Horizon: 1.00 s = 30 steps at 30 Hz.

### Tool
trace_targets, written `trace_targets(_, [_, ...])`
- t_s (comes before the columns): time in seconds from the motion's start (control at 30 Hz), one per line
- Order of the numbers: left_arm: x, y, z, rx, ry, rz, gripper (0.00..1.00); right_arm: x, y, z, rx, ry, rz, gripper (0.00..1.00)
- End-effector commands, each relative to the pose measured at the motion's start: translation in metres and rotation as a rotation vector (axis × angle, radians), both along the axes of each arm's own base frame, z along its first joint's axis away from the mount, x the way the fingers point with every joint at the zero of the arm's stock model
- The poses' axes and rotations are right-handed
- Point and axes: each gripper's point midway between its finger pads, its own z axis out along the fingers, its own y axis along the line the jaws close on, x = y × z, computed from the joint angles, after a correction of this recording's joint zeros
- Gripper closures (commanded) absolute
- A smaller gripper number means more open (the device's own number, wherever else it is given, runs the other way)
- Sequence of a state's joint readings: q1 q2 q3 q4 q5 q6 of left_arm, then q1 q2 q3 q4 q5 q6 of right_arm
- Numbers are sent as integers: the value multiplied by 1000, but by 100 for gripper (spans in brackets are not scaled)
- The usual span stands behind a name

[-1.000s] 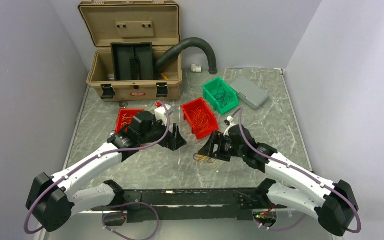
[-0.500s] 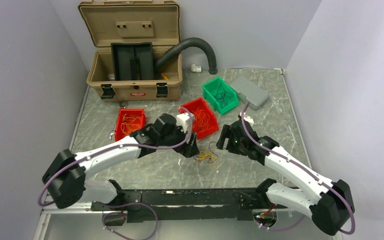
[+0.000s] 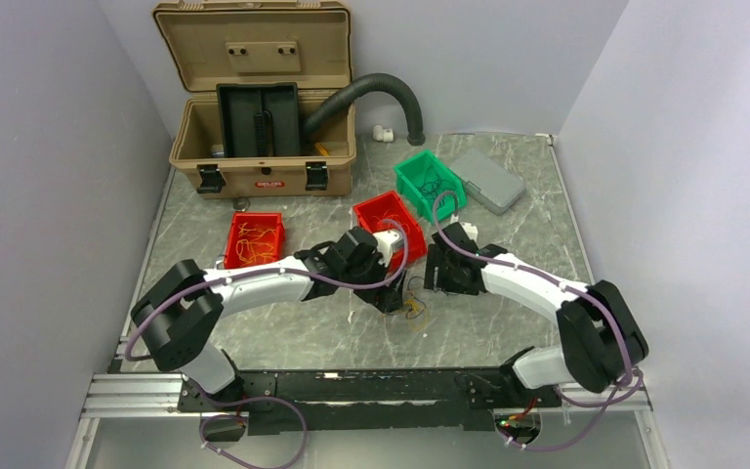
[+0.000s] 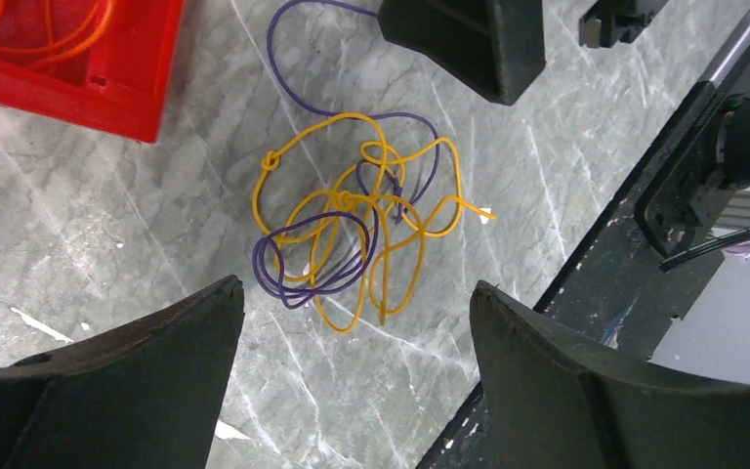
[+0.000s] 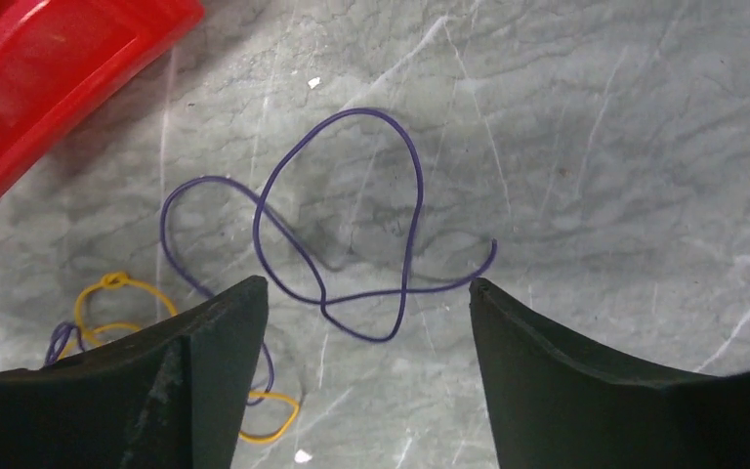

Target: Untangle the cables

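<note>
A small tangle of thin yellow and purple cables [image 3: 412, 308] lies on the marble table in front of a red bin. In the left wrist view the tangle [image 4: 352, 210] lies just ahead of my left gripper [image 4: 356, 293], which is open and empty above it. In the right wrist view a loose purple cable loop [image 5: 352, 225] lies on the table ahead of my right gripper [image 5: 366, 288], open and empty, with yellow strands [image 5: 107, 293] at the left. In the top view the left gripper [image 3: 391, 298] and right gripper [image 3: 437, 274] flank the tangle.
A red bin [image 3: 363, 207] of orange wires sits just behind the tangle, another red bin [image 3: 254, 216] to the left. A green bin [image 3: 407, 189], a grey case [image 3: 488, 181], an open tan toolbox [image 3: 264, 98] and a black hose [image 3: 371, 93] stand at the back.
My left arm has swung right, from beside the left red bin to over the tangle. My right gripper has moved off the tangle and come down just to its right.
</note>
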<state>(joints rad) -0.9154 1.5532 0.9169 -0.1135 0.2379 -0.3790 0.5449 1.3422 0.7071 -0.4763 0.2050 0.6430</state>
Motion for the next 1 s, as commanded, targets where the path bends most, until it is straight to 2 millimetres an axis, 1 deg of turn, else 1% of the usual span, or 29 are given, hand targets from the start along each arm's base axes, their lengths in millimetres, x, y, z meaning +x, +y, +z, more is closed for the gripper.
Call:
trace_targets(0.0, [4,-23,12,-50,-33,-30,14,25,10,3,-12,-62,30,28])
trace_targets(0.1, [0,-28,7,-40,-29,-42,18,25,9,-5,-27,-48,31,42])
trace_targets(0.13, [-1,-29,3,-32,-23,-46,20,25,10,-7,-28,-43,33,50])
trace_targets(0.17, [-2,-30,1,-28,-22,-48,22,24,10,-9,-28,-37,35,61])
trace_targets(0.23, [-3,-30,-2,-22,-19,-52,26,24,11,-11,-25,-33,32,90])
trace_targets(0.27, [-3,-31,-4,-19,-18,-52,30,23,11,-10,-18,-35,33,98])
trace_targets(0.33, [-2,-32,-5,-14,-20,-53,42,23,13,-7,-1,-45,30,100])
trace_targets(0.4, [0,-32,-7,-7,-19,-51,58,22,14,-3,15,-55,29,100])
trace_targets(0.43, [1,-33,-9,2,-19,-49,70,22,15,0,20,-58,27,100])
trace_targets(0.47, [3,-31,-10,20,-22,-38,87,22,13,2,19,-63,20,100])
trace_targets(0.5, [6,-26,-12,48,-26,-14,100,22,11,5,13,-68,11,100])
trace_targets(0.57, [10,-11,-9,88,-46,37,100,24,2,11,0,-78,-25,100])
trace_targets(0.67, [17,15,9,63,-76,110,100,27,-18,22,-1,-97,-123,100])
trace_targets(0.8, [26,60,32,3,-61,204,100,30,-59,46,-5,-187,-306,100])
trace_targets(0.83, [31,76,44,-23,-77,243,100,30,-70,52,-13,-212,-353,100])
trace_targets(0.87, [30,87,51,-34,-89,264,100,29,-81,59,-24,-233,-396,100])
trace_targets(0.97, [39,130,68,-43,-125,391,100,21,-115,76,-76,-283,-547,100])
